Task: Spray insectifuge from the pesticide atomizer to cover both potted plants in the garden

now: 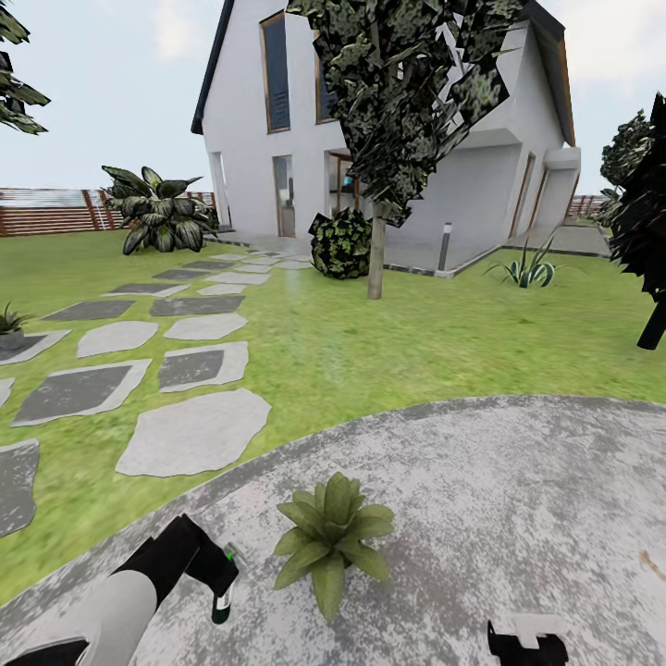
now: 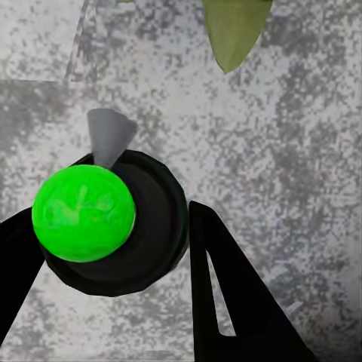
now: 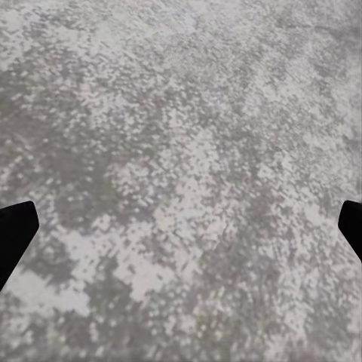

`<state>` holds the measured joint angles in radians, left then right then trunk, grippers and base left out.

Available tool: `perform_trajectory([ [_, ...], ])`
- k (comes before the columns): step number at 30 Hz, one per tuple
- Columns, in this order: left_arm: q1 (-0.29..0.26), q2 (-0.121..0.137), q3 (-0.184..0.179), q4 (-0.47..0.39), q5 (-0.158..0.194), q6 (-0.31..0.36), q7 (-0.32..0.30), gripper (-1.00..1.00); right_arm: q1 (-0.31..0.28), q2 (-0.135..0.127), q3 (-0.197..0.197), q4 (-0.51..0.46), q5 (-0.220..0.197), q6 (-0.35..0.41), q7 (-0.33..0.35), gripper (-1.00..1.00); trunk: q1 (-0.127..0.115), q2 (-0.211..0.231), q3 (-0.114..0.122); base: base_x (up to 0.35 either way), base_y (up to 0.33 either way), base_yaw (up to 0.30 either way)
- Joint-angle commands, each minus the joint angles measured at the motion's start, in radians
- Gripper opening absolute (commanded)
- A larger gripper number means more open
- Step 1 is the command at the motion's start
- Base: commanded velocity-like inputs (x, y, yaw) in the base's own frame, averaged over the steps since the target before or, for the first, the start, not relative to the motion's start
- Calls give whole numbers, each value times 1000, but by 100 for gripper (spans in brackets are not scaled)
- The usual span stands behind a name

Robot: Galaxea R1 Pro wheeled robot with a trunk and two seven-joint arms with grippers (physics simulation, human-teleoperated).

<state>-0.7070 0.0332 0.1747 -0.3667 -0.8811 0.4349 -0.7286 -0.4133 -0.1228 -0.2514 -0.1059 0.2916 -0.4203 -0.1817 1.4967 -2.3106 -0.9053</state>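
The pesticide atomizer is a slim dark bottle with a green top and a grey nozzle. It hangs upright just above the patio, and my left gripper is shut on it. In the left wrist view the atomizer sits between the two black fingers, and its nozzle points toward a green leaf. One potted plant, a rosette of broad pointed leaves, stands on the paving just right of the atomizer. My right gripper is low at the right, and in the right wrist view this gripper is open over bare paving.
The round grey patio borders the lawn. Stepping stones on the left lead toward the white house. A tree trunk, a dark bush and a big leafy shrub stand farther off. A small spiky plant is at the left edge.
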Motion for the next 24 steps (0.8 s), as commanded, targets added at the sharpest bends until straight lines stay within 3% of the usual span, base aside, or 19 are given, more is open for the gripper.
perform_trajectory([
  [1,0,-1,8,-2,-6,6,-5,-100,-1,0,-6,1,11,-3,-4,100,0,0,-1,0,0,0],
  [7,0,-2,1,-2,-7,9,-5,-100,-1,0,-6,6,11,-3,-4,100,0,0,-1,109,0,0],
  [14,2,-2,-110,-1,0,74,-5,-100,-1,1,-5,8,11,-3,-4,100,0,0,-1,297,-76,0],
  [19,1,0,-125,0,2,83,-25,-100,-1,2,-6,7,10,-3,-4,100,0,0,-1,112,-42,0],
  [24,3,30,-128,0,-3,77,-107,-100,-1,1,-6,5,9,-3,-4,100,0,0,-1,7,-2,-100],
])
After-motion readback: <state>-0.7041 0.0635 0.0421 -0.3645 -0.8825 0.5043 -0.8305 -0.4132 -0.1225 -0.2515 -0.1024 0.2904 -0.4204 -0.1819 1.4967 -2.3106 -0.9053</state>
